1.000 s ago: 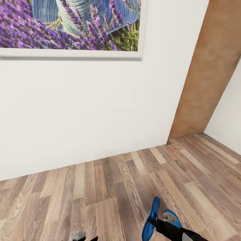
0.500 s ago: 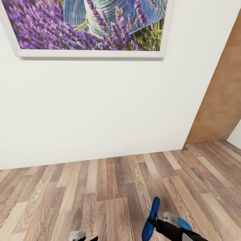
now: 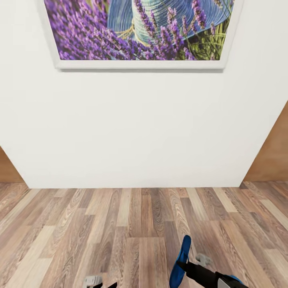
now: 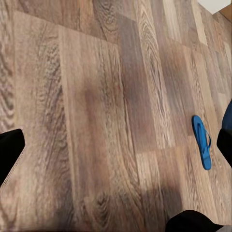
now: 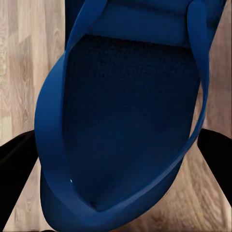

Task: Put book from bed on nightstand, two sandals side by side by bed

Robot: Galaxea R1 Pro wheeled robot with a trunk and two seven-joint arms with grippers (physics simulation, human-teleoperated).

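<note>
i'm facing a white wall (image 3: pixel 132 128) with a framed lavender painting (image 3: pixel 140 30) hanging high on it, and brown wood-plank floor (image 3: pixel 120 228) running out below. tan wall panels show at both edges of the head view.

my right pincer (image 3: pixel 191 267) is clamped on one blue sandal (image 3: pixel 181 260), which stands on edge, its heel pointing away from me, held above the planks. from the right wrist camera that held sandal (image 5: pixel 125 121) looms large, its sole dark and textured, thin blue straps arching over it, with the black fingers (image 5: pixel 17 169) pressing on either side.

my left pincer (image 3: pixel 98 282) barely pokes in at the bottom edge of the head view; i can see a grey tip there, but i cannot tell whether it's open or closed. in the left wrist camera its dark fingers (image 4: pixel 10 152) sit at the borders, with nothing between them that i can make out.

the second blue sandal (image 4: pixel 202 141) lies flat on the floor, sole down with straps up, well apart from the left pincer.
</note>
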